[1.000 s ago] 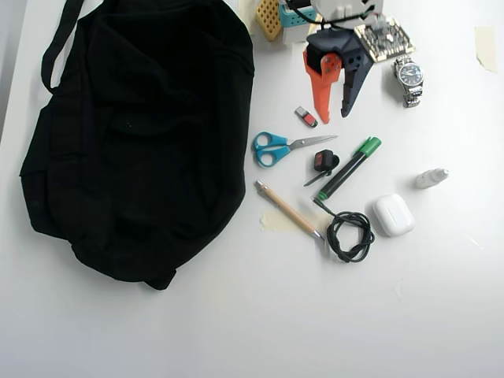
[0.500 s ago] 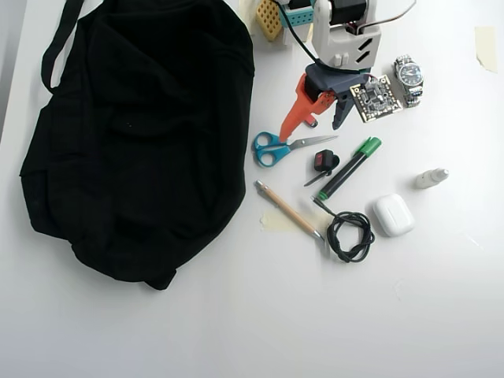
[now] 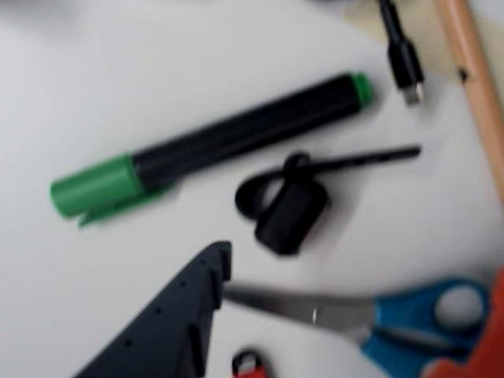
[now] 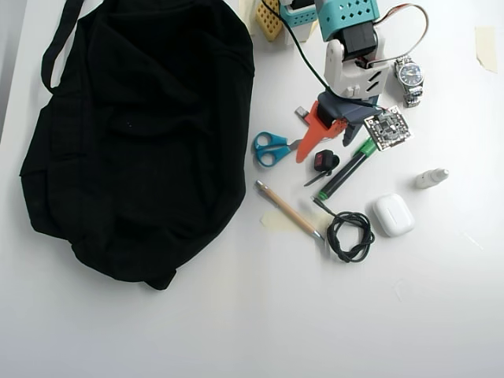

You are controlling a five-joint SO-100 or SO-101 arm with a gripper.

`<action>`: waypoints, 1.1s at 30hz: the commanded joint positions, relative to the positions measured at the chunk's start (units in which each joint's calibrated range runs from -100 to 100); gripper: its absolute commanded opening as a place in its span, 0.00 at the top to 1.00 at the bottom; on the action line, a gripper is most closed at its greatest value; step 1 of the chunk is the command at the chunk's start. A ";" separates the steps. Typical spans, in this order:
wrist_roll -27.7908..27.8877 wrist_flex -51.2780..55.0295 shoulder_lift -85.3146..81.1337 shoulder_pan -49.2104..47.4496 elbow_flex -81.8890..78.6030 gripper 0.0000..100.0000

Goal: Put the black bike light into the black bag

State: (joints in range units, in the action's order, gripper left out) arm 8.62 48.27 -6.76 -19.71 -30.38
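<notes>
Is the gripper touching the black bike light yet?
Apart. The wrist view shows bare white table between the dark gripper finger tip and the bike light, which lies untouched beside the green marker.

One bag [image 4: 134, 134], one marker [image 4: 346, 169], perhaps one pencil [image 4: 287, 209].

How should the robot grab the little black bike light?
Grip the chunky rounded body of the black bike light from straight above, pinching its short sides. The thin strap tail would likely slip. It lies flat, with a marker and scissors close beside it.
</notes>
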 commanded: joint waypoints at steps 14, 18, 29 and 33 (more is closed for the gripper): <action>-2.54 -10.38 0.45 1.23 -7.81 0.65; -2.33 -6.24 0.61 1.38 -7.90 0.65; -2.28 -6.93 3.69 1.31 -7.00 0.65; -2.33 -9.77 6.09 1.31 -5.92 0.65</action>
State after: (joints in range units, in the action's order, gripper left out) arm 6.13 40.43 -1.42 -18.53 -38.74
